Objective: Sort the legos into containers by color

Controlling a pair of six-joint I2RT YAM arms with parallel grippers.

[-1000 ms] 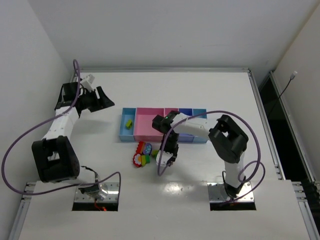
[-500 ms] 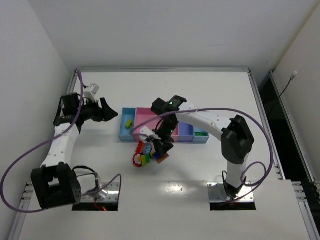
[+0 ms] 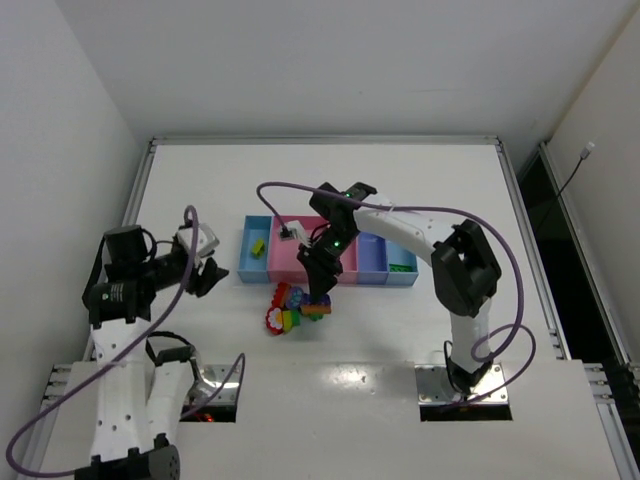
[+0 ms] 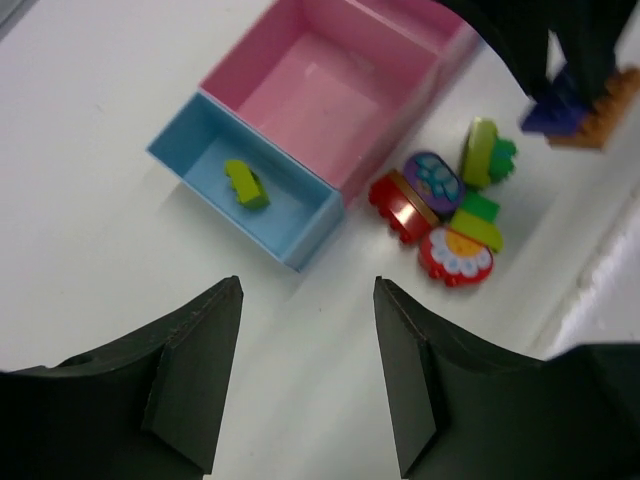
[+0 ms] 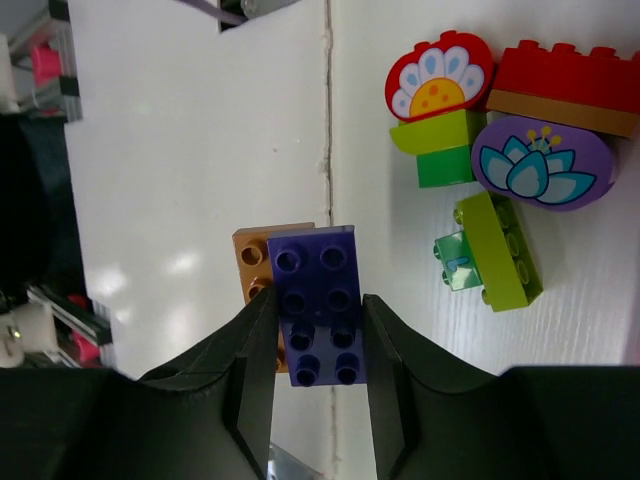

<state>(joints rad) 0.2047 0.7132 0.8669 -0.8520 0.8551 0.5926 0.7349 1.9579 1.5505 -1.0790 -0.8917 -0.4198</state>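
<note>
My right gripper point(image 5: 315, 302) is shut on a dark purple brick point(image 5: 318, 300) with an orange brick point(image 5: 255, 262) stuck to its underside, held just right of the lego pile point(image 3: 285, 308); the top view shows the gripper point(image 3: 318, 292) in front of the wide pink bin point(image 3: 288, 252). The pile holds a red flower piece point(image 5: 440, 80), a red brick point(image 5: 570, 75), a rounded purple piece point(image 5: 545, 160), a lime brick point(image 5: 500, 250) and a green one point(image 5: 445, 168). A lime brick point(image 4: 245, 185) lies in the left light blue bin point(image 4: 190, 135). My left gripper point(image 4: 305, 390) is open and empty, left of the bins.
The bin row point(image 3: 325, 278) continues right with a periwinkle bin point(image 3: 372, 262) and a light blue bin point(image 3: 400, 252) holding something green point(image 3: 400, 267). My right arm reaches over the pink bins. Walls stand close on the left and at the back.
My left arm has swung from the back left toward the front, its gripper now left of the bins. My right arm has lifted, its gripper shifting slightly left with the purple and orange bricks.
</note>
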